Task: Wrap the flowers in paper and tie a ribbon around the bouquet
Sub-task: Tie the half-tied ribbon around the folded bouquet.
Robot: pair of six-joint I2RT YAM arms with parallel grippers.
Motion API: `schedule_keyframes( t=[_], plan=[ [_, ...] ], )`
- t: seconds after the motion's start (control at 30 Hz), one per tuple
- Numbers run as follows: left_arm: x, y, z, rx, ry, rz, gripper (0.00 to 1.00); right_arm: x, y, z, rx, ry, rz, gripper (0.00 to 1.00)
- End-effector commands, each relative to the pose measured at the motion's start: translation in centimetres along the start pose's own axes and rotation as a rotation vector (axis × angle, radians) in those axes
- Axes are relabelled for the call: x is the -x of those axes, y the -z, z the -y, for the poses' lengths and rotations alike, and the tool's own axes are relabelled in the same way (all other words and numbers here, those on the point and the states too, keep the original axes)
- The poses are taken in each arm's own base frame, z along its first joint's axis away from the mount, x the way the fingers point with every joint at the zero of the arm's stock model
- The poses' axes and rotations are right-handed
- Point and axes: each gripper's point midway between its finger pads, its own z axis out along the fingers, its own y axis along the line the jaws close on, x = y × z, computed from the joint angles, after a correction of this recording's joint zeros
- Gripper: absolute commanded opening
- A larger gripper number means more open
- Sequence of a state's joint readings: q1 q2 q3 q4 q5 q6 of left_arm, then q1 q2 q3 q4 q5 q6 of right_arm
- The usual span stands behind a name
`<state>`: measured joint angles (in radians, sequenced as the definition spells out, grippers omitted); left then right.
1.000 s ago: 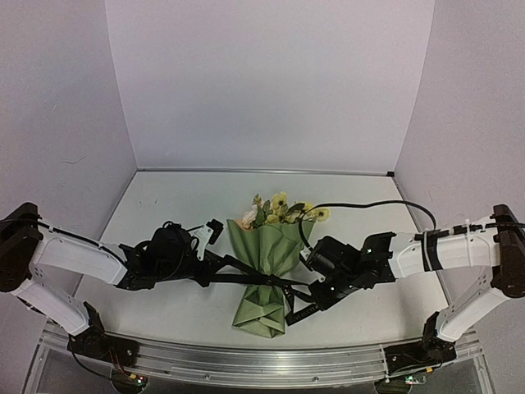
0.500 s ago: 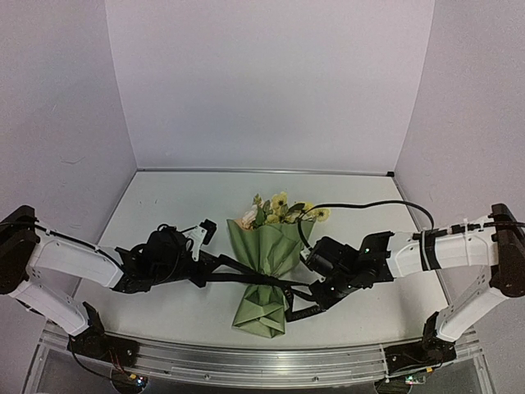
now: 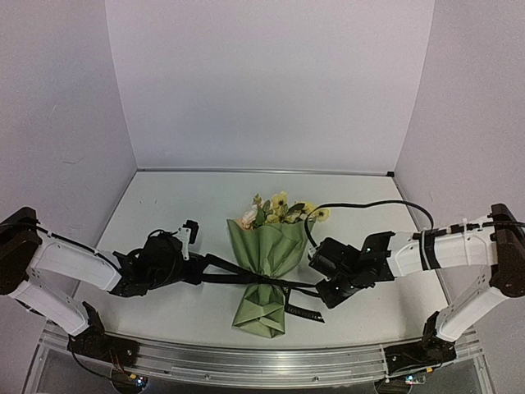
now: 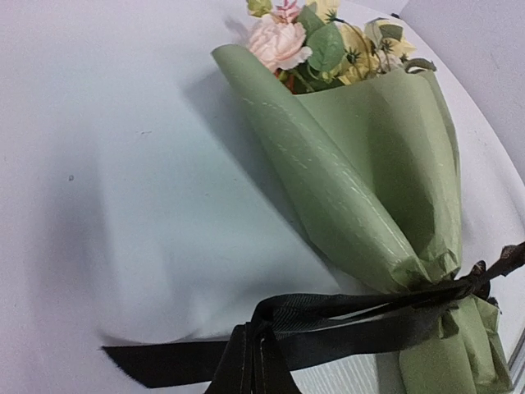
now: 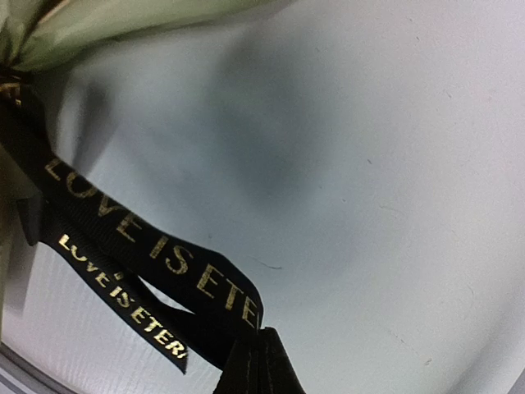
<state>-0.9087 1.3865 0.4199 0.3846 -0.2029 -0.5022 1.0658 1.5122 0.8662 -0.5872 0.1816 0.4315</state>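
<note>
Overhead, the bouquet (image 3: 264, 275) lies in the middle of the table (image 3: 172, 205), its narrow folded end close to the near rail (image 3: 246, 357) and its blooms pointing at the back wall. Bare tabletop stretches behind it and out to the walls on both sides. The left gripper (image 3: 199, 267) sits just left of it and the right gripper (image 3: 321, 293) just right, each pinched shut on the ribbon (image 3: 238, 277), which runs between them across the cinched waist of the paper (image 3: 275, 246). The left wrist view shows a pink bloom among the yellow flowers (image 4: 328, 45) and the ribbon biting into the sleeve. Only the right wrist view shows gold lettering, "LOVE IS ETE", on two strands, one running to the closed tips and the other ending loose
</note>
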Motion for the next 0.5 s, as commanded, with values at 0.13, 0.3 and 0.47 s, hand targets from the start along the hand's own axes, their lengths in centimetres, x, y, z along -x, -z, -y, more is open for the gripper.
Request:
schedule_keyframes(
  t=[0.13,0.3,0.47],
  plan=[
    [-0.4,0.5,-4.3,0.157,0.300,0.033,0.00,-3.3,-0.5,5.5,-0.160,-0.133,-0.023,0.00],
    [-0.9,0.3,-4.9,0.185,0.347,0.023,0.00,-3.0,-0.1,5.9,-0.174,-0.138,-0.008,0.00],
    [-1.4,0.8,-6.9,0.255,0.427,0.015,0.00,-3.7,-0.1,7.8,-0.228,-0.213,0.000,0.00]
  ],
)
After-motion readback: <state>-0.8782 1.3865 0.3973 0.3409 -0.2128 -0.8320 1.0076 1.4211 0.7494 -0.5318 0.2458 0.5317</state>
